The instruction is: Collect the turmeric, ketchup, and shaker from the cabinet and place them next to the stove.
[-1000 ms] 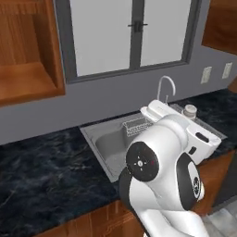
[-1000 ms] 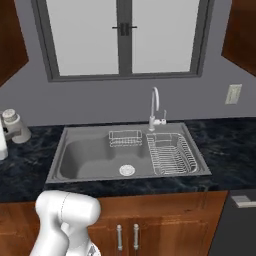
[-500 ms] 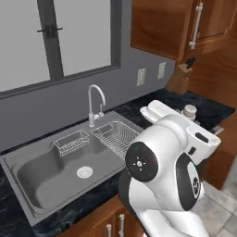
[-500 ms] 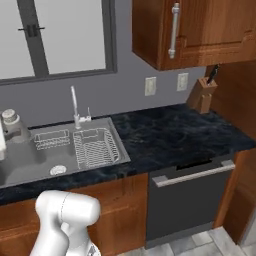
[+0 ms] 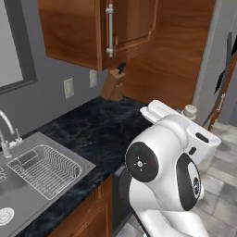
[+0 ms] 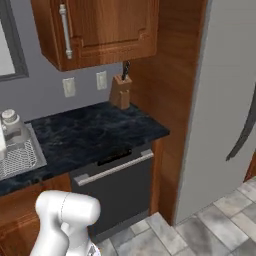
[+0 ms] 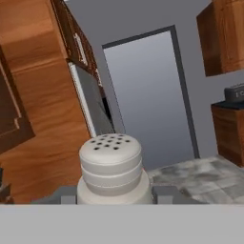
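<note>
My gripper (image 7: 114,198) is shut on the shaker (image 7: 110,167), a whitish tapered container with a perforated cap that stands upright between the jaws. The same shaker's cap (image 5: 190,110) pokes up beyond the arm's white hand in the left base view, and it shows at the far left edge of the right base view as the shaker (image 6: 11,125). A reddish-brown wall cabinet (image 5: 132,23) (image 6: 112,27) with a long grey bar handle (image 6: 65,31) hangs above the counter, its door shut. The turmeric, ketchup and stove are out of view.
A black stone counter (image 6: 95,132) carries a knife block (image 6: 120,91) (image 5: 114,83) in its corner. The sink's dish rack (image 5: 42,169) lies at the left. A dishwasher (image 6: 112,185) sits under the counter, and a grey fridge (image 6: 225,100) stands to the right over tiled floor (image 6: 210,225).
The whole picture has swung right as the base turned: window and sink slid off left, wall cabinet, knife block and fridge came in. The shaker stays in the grip.
</note>
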